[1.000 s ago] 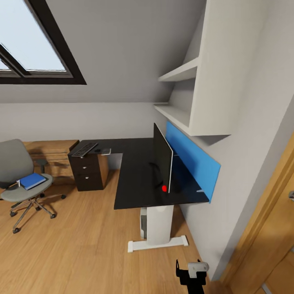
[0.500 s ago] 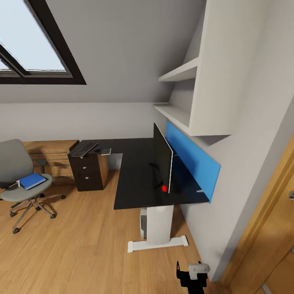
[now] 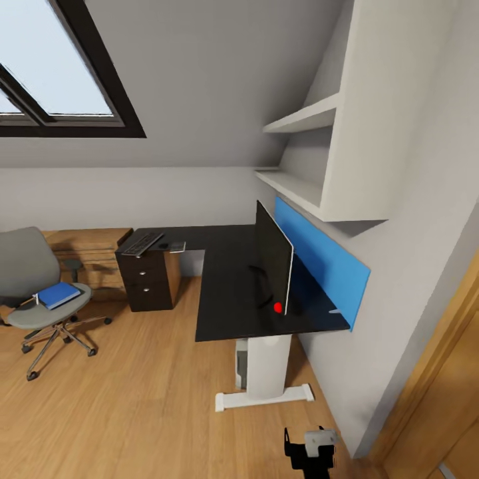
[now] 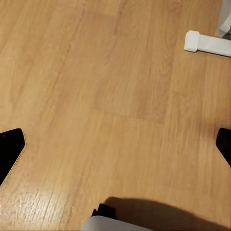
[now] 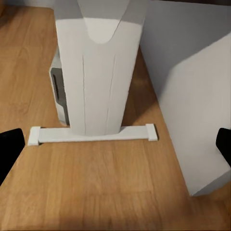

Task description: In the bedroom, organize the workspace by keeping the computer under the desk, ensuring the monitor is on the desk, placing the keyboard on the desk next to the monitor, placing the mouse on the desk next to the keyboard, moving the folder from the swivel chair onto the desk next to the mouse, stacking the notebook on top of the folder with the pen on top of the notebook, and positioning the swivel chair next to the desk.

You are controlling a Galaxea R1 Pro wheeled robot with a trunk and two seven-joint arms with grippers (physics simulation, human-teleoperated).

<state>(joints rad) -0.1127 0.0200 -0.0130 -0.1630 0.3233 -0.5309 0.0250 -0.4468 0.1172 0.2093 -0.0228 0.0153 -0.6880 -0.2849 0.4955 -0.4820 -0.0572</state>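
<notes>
While the robot stands well back from the table (image 3: 226, 293), nothing of the task is in hand: both wrist views show each arm's fingers spread wide with bare wood floor (image 4: 96, 96) beyond the left ones and the white table leg beyond the right, holding nothing. The monitor (image 3: 273, 263) stands upright on the near wing of the table, close in front of the blue back panel (image 3: 322, 263). The computer (image 5: 57, 91) sits on the floor under the table, tucked behind the white table leg (image 5: 98, 72). The keyboard (image 3: 141, 243) lies far off on the other wing, above the drawer unit (image 3: 148, 283), with a small dark thing that may be the mouse (image 3: 163, 245) and a small grey book, probably the notebook (image 3: 176, 247), just beside it. The folder (image 3: 58, 294) lies on the seat of the swivel chair (image 3: 40, 293), well apart from the table; the pen is too small to make out.

Several risks look likely. The chair rolls on casters, so a push during the grasp could send it away. The folder is thin and flat, and the fingers may slide over it or nudge it off the seat. Driving close, the base could strike the leg's white foot (image 3: 263, 398) or the computer. A careless arm swing near the monitor could tip it.
</notes>
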